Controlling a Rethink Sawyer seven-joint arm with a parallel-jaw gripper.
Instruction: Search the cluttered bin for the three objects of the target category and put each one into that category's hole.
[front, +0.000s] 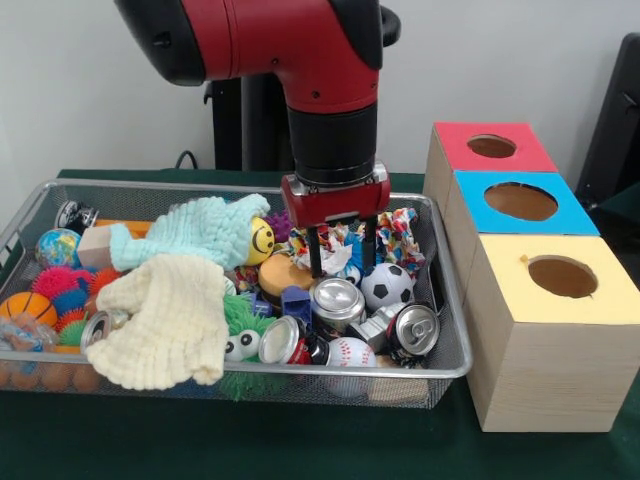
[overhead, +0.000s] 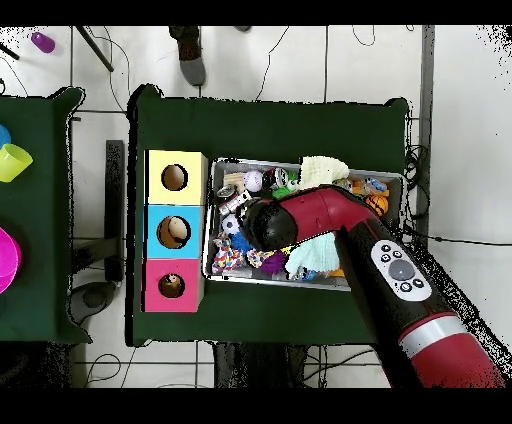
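We see the red and black arm (front: 300, 60) reaching down over the wire-mesh bin (front: 455, 345), with its gripper (front: 342, 262) hanging just above the clutter; the two dark fingers (front: 316, 252) stand apart with empty space between them, so it is released and grasping nothing. Which category is wanted we cannot tell, but the crushed drink cans are the clearest set near the gripper. One silver can (front: 337, 300) lies almost directly below the fingers, tipped over, its top turned toward the front camera and tilted upward. A second can (front: 412, 329) lies on its side just beside it, its round top turned toward the front camera and tilted a little upward. A third can (front: 283, 341) lies on its side at the near wall, its axis roughly along the bin's length and its open end facing the camera and leftward; a baseball (front: 350, 351) touches it. A soccer ball (front: 387, 285) sits between the gripper and the second can. A pale yellow knitted cloth (front: 165, 320) and a mint one (front: 195, 230) cover the left part of the bin, with a yellow smiley ball (front: 260, 240) just beside the mint cloth. Beside the bin stand three boxes, each with a round hole: yellow box (front: 560, 300), blue box (front: 520, 205) and red box (front: 490, 148). In the overhead view the arm (overhead: 340, 215) hides the middle of the bin (overhead: 390, 180).
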